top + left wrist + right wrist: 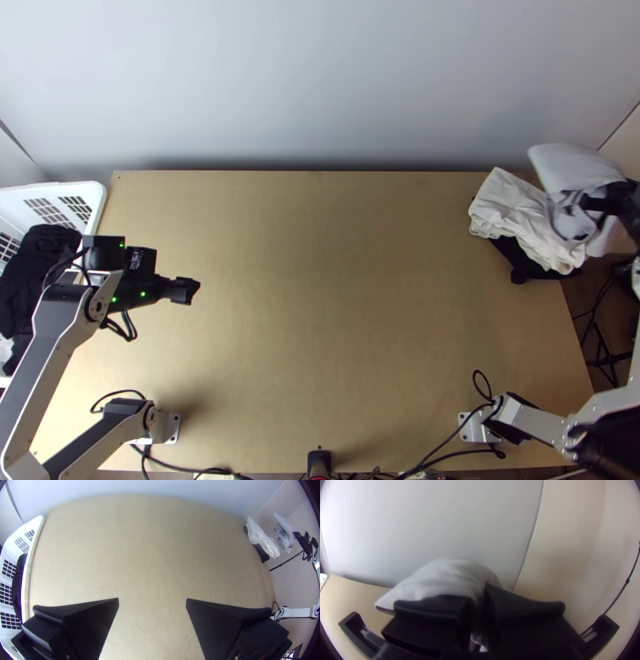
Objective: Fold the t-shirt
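One bunched shirt [570, 164], pinched between two fingers of the right gripper [590, 203], hangs at the table's [320, 320] right end beside one white cloth [512, 206] upon one black cloth [522, 270]. The left gripper [186, 290], its two fingers wide apart, empty, stands near one basket [99, 196].

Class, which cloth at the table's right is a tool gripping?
The pale grey cloth, in the right tool; the white one lies on the black one.

smooth wooden table [320, 280], cloth garment [570, 166], seemingly matt
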